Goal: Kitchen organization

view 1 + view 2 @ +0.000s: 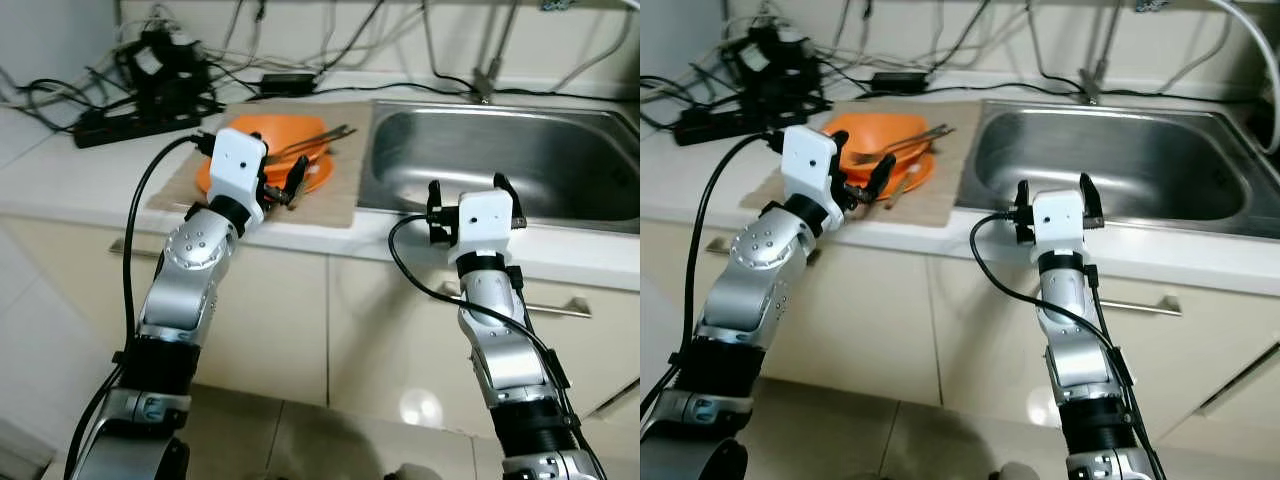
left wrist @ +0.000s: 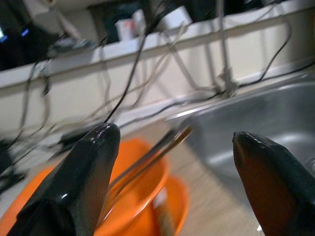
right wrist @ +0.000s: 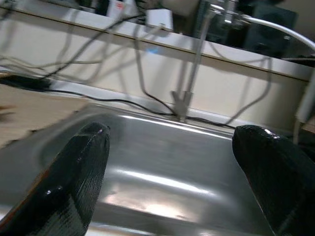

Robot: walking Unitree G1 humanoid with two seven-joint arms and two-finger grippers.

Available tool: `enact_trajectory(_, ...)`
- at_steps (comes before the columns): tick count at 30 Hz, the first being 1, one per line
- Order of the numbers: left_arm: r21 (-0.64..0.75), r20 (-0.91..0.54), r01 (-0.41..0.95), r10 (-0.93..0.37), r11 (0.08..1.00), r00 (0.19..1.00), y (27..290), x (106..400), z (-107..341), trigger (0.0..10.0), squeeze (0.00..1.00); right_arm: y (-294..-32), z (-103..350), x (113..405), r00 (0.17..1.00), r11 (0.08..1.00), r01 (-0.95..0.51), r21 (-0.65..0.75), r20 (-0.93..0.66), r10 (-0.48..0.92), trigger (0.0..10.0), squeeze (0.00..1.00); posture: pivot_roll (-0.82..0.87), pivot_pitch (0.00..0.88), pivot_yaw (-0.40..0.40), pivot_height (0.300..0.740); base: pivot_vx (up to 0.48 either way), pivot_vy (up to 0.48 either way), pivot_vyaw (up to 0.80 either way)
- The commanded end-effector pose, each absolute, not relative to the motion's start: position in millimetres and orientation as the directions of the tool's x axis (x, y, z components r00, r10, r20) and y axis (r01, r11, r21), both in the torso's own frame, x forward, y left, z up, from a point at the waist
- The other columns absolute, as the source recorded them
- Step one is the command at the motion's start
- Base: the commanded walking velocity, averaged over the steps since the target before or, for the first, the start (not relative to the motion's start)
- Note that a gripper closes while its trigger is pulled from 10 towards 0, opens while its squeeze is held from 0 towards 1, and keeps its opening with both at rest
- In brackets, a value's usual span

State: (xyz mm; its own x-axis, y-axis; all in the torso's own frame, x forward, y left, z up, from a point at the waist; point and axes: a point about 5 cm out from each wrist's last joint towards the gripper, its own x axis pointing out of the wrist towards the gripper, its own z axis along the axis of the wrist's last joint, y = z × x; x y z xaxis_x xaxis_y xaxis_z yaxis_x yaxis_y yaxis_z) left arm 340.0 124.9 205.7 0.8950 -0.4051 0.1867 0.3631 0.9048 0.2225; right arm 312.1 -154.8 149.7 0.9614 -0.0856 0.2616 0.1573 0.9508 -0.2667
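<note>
An orange bowl (image 1: 270,135) sits on an orange plate (image 1: 318,177) on a brown mat (image 1: 335,205) to the left of the sink. Metal cutlery (image 1: 318,139) rests across the bowl's rim, with handles pointing toward the sink. My left gripper (image 1: 251,150) is open at the counter's front edge, just before the bowl. In the left wrist view, the bowl (image 2: 140,196) and cutlery (image 2: 157,152) lie beyond the spread fingers (image 2: 93,162). My right gripper (image 1: 470,188) is open and empty at the front rim of the steel sink (image 1: 500,150).
A black power strip (image 1: 135,125) and tangled cables lie at the back left of the counter. The faucet base (image 1: 485,80) stands behind the sink. Cabinet doors with a bar handle (image 1: 560,305) are below the counter.
</note>
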Motion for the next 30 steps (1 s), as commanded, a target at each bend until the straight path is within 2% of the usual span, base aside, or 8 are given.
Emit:
enact_trajectory(1,0.237,0.198,0.364,-0.412,0.901,0.89,123.3,339.5,211.0,10.0,0.0,-154.9,151.6,311.5,0.958,0.949,0.168,-0.267,0.272,-0.093,10.0,0.0,-0.05,0.0,0.057,0.707,0.465,0.0,0.0)
enact_trajectory(15,0.243,0.214,0.369,-0.421,0.897,0.882,119.8,337.7,214.1,10.0,0.0,-152.9,148.8,310.4,0.959,0.947,0.169,-0.272,0.269,-0.094,10.0,0.0,-0.05,0.0,0.06,0.707,0.459,0.0,0.0)
enact_trajectory(30,0.269,0.233,0.336,-0.399,0.903,0.887,122.0,337.5,220.3,10.0,0.0,-149.8,144.9,308.0,0.96,0.948,0.167,-0.27,0.262,-0.095,10.0,0.0,-0.04,0.0,0.066,0.707,0.0,0.0,0.0)
